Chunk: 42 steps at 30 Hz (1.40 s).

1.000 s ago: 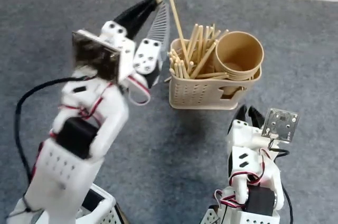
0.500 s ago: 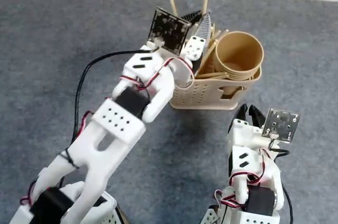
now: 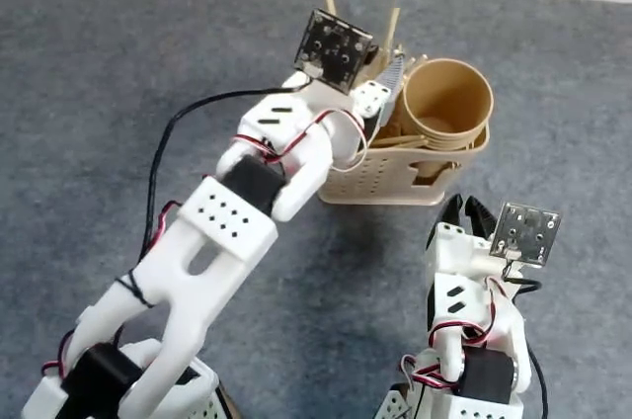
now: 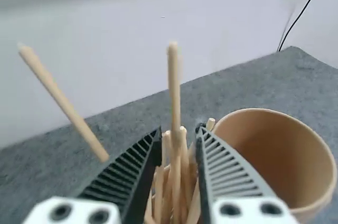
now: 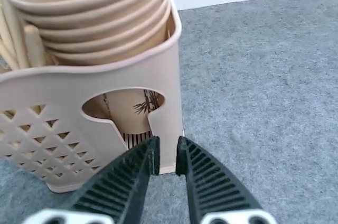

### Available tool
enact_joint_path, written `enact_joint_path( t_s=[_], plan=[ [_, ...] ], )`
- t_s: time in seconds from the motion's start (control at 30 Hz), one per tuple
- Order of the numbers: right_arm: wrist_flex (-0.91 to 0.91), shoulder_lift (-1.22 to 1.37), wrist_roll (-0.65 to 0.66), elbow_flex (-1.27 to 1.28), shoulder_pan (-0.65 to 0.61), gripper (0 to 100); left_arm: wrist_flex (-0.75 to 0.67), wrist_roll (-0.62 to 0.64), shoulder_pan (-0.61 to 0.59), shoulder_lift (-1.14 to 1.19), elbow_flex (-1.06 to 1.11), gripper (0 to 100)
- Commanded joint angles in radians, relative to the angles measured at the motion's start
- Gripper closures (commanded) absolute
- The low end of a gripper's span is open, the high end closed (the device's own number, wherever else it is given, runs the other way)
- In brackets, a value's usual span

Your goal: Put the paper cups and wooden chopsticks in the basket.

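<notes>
The beige basket (image 3: 380, 182) holds a stack of paper cups (image 3: 444, 103) on one side and a bundle of wooden chopsticks (image 3: 400, 137) on the other. My left gripper (image 3: 388, 68) hangs over the chopstick side, open. One chopstick (image 4: 173, 97) stands upright in the gap between its fingers, touching neither. Another chopstick (image 4: 60, 102) leans away beside it. The top cup (image 4: 269, 155) is just past the gripper. My right gripper (image 3: 464, 209) sits low in front of the basket (image 5: 90, 113), shut with only a thin slit and nothing in it.
Grey carpet (image 3: 118, 73) surrounds the basket. A pale wall (image 4: 158, 18) runs close behind it. A black cable (image 3: 163, 172) loops along the left arm. The right arm's base stands near the front edge.
The left arm swung from the left over the basket and came down. The upright chopstick between its fingers now stands lower. The right arm has not moved.
</notes>
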Motion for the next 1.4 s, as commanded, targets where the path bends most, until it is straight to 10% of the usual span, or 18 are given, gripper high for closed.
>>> enact_joint_path(
  t_s=[0.0, 0.87, 1.37],
  plan=[
    [-0.025, -0.004, 0.014, -0.005, -0.004, 92.9, 0.123, 0.005, -0.001, -0.061, -0.127, 88],
    [-0.042, -0.004, 0.014, 0.025, -0.008, 92.9, 0.647, -0.150, -0.435, -0.272, -0.028, 90],
    [-0.067, -0.004, 0.014, 0.031, -0.008, 92.9, 0.233, -0.147, -0.390, -0.197, 0.472, 84]
  ],
)
